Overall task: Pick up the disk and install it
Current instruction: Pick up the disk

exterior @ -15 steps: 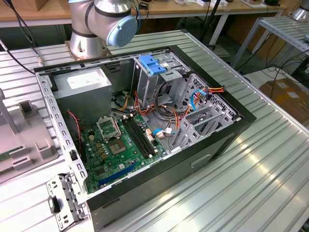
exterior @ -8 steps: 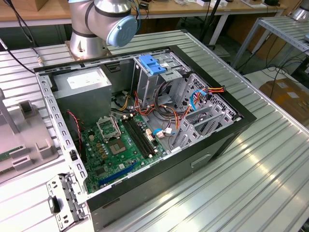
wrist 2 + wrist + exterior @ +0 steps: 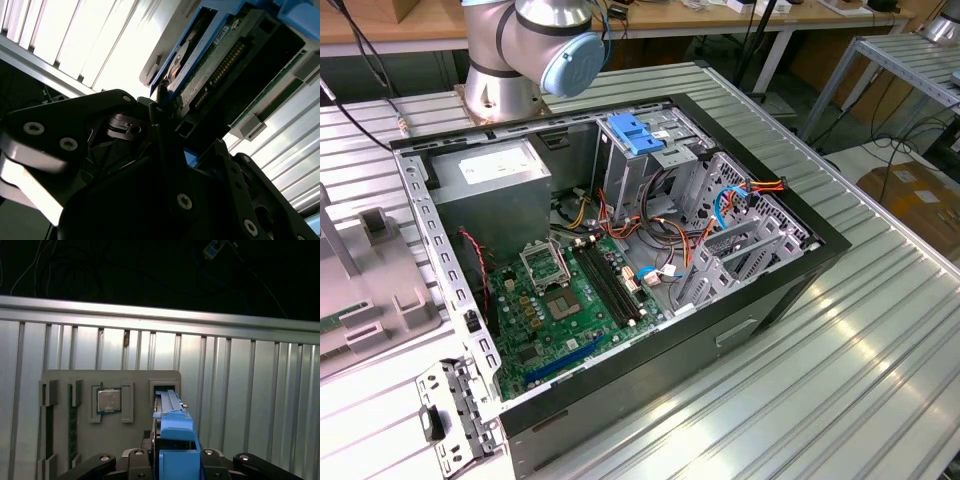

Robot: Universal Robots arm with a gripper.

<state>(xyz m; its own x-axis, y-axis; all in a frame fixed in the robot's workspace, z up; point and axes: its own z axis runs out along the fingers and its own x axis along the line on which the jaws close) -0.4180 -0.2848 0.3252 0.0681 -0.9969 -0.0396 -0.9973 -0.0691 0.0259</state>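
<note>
Just ahead of the black gripper (image 3: pixel 177 462), a grey plastic tray (image 3: pixel 85 382) holding a square silver processor chip (image 3: pixel 108 401) rests on the ribbed metal table (image 3: pixel 250 390). The gripper's fingers clamp the flat silver disk (image 3: pixel 175 432), edge-on and blue-railed.

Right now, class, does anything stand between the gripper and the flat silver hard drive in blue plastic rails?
Nothing visible does. In the first wrist view the gripper sits at the blue-railed disk, standing in a grey tray.
</note>
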